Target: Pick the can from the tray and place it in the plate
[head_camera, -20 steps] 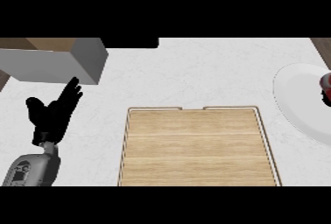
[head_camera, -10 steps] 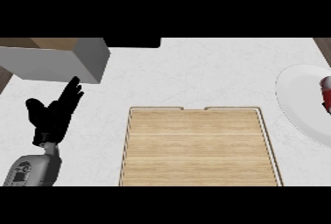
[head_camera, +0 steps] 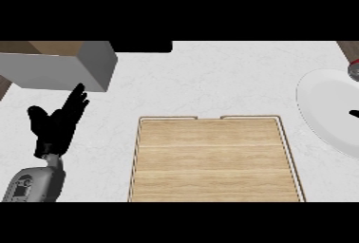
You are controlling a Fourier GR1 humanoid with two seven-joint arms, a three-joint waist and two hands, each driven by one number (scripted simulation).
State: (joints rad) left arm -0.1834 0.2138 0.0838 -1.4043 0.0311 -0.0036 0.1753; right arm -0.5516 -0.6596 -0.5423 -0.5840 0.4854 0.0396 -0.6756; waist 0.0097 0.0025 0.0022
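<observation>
Resting with fingers straight and spread, the left hand point(head_camera: 54, 127) sits well apart from the can point(head_camera: 354, 70) (probably rigid, smooth; grasp its sides).

The white, faintly marbled worktop point(head_camera: 203, 80) carries a wooden tray point(head_camera: 214, 159) at centre, its far rim notched. A white plate point(head_camera: 326, 114) lies at the right edge, partly cut off, well apart from the tray. A grey box point(head_camera: 63, 64) stands at the far left corner.

Steep head view over counter point(head_camera: 210, 80)
</observation>
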